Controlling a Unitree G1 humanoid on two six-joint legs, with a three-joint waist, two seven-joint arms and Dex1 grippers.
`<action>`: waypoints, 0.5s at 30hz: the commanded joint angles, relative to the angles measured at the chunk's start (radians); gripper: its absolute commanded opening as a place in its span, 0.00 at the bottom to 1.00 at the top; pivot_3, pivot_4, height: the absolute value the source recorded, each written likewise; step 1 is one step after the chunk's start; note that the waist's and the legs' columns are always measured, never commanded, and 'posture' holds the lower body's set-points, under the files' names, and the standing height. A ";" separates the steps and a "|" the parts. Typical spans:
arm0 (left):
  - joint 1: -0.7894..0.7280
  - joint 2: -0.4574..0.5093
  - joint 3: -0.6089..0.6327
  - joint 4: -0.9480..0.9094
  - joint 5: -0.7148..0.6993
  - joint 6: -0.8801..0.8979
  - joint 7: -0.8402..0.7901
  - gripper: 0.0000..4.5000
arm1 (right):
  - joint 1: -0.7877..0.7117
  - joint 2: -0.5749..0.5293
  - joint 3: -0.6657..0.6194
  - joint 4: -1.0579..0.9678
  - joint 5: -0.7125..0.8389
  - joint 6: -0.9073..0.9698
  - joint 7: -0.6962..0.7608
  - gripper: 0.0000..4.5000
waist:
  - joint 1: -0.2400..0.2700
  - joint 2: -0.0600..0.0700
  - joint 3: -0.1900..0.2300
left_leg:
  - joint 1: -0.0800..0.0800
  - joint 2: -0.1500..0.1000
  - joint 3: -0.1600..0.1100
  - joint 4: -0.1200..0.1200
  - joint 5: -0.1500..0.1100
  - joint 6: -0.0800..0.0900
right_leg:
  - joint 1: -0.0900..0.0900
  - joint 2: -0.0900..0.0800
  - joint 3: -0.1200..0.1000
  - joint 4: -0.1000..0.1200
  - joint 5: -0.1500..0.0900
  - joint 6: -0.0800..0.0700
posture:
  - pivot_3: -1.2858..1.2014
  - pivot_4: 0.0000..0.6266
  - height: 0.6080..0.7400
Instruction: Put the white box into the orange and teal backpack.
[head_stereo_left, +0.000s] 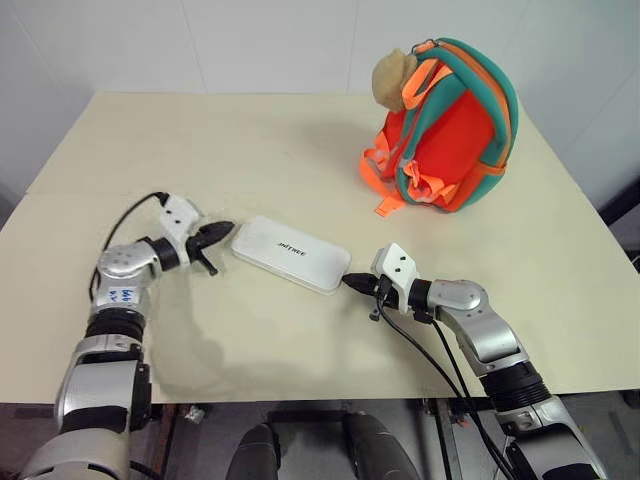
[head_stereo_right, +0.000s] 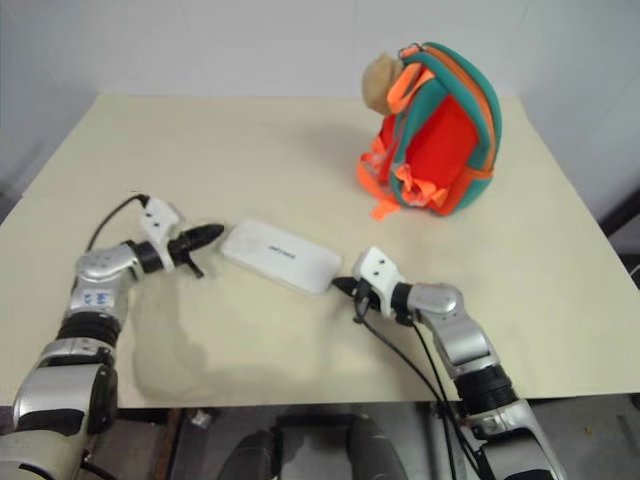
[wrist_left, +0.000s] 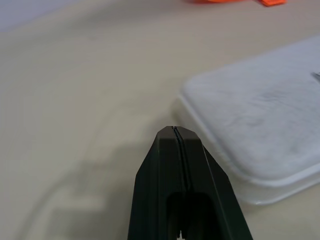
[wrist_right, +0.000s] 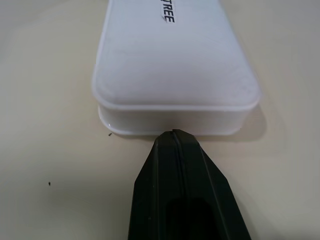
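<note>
We see both grippers pinched fully together with nothing between their black fingers; the left gripper (head_stereo_left: 226, 231) points its closed tip at one short end of the white box (head_stereo_left: 291, 253), just beside it, and whether it touches we cannot tell; the right gripper (head_stereo_left: 351, 281) sets its closed tip against the lower rim of the opposite short end, seemingly touching; the box lies flat on the pale beige table (head_stereo_left: 300, 150) between the two, a smooth matte plastic slab with rounded corners and a slightly wider base lip; small dark lettering on its lid ends in "TREE" (the rest we cannot read); the orange and teal backpack (head_stereo_left: 448, 128) stands upright well apart toward the table's far right, soft fabric with orange webbing straps and a tan fuzzy plush charm (head_stereo_left: 394, 78) at its top
</note>
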 joint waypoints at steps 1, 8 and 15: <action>-0.030 -0.016 -0.001 0.000 -0.009 -0.002 -0.024 0.00 | -0.013 -0.004 -0.016 -0.034 0.012 0.001 0.004 0.00 | -0.004 0.000 0.000 | 0.000 0.000 0.000 0.000 0.000 0.000 | 0.000 0.000 0.000 0.000 0.000 0.000 | 0.52 0.24 1.00; 0.040 -0.026 0.006 -0.110 -0.085 0.063 -0.185 0.00 | -0.013 -0.028 -0.036 -0.043 0.028 0.010 0.023 0.00 | -0.001 0.000 0.000 | 0.000 0.000 0.000 0.000 0.000 0.000 | 0.000 0.000 0.000 0.001 0.000 0.000 | 0.52 0.24 1.00; 0.237 -0.011 -0.014 -0.425 -0.167 0.241 -0.298 0.00 | 0.025 -0.115 -0.088 -0.065 0.117 0.007 0.172 0.00 | -0.001 0.000 0.000 | 0.000 0.000 0.000 -0.001 0.000 0.000 | 0.000 0.000 0.000 0.000 -0.001 -0.001 | 0.52 0.24 1.00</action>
